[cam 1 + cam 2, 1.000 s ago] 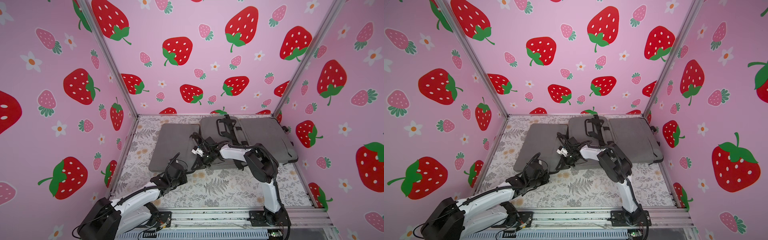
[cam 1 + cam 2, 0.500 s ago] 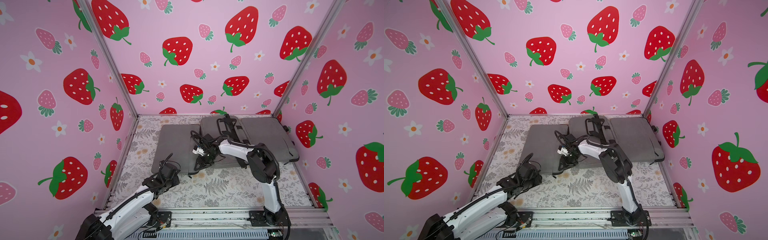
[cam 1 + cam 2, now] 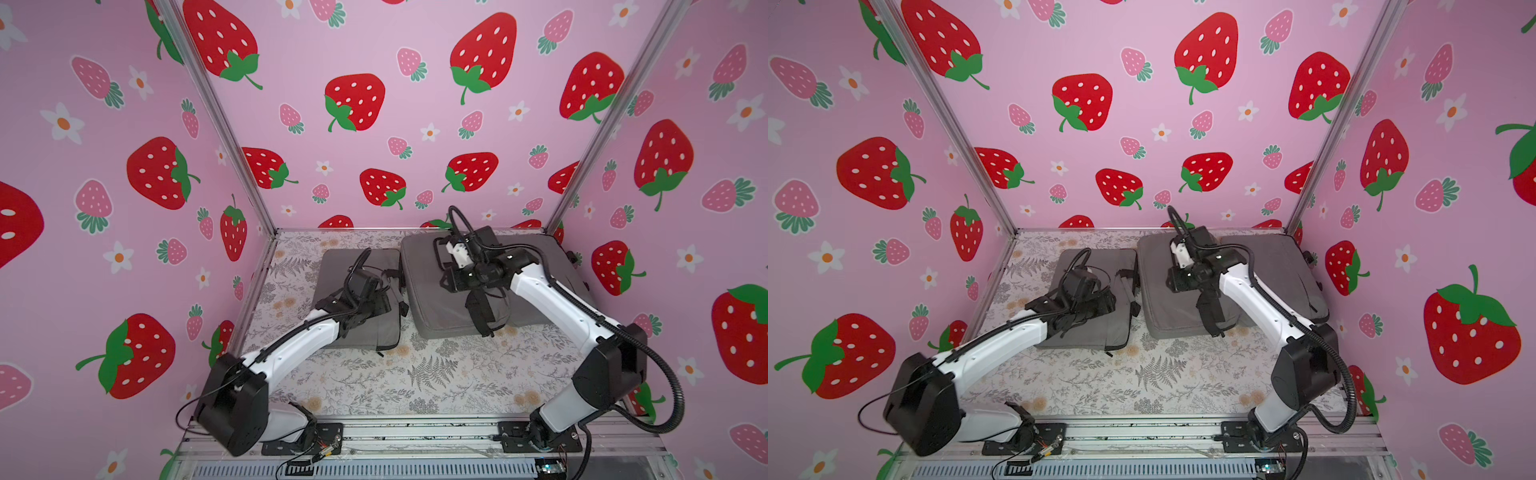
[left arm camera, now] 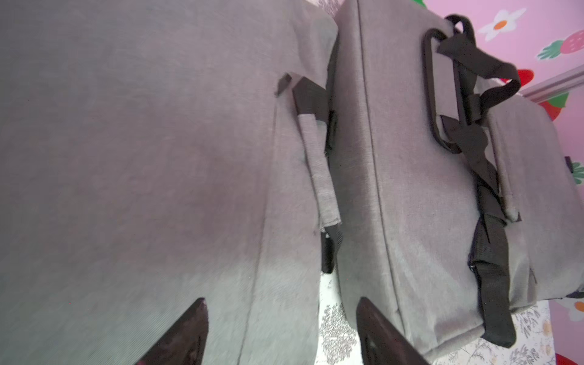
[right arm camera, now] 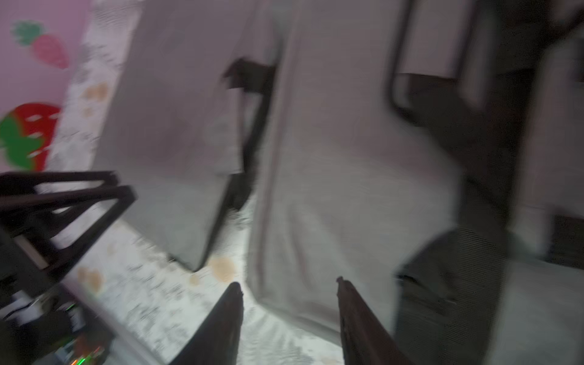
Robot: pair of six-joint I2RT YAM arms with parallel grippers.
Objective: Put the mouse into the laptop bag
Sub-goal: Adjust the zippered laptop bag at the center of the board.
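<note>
No mouse showed in any view; I judged it hidden, perhaps inside a bag. The left gripper (image 4: 281, 300) hung over the smaller grey bag (image 3: 330, 270), fingers spread and empty. The right gripper (image 5: 287, 282), likewise spread and empty, hung over the larger grey bag (image 3: 428, 307) at its 9 o'clock. Both bags ran 12 to 6.
</note>
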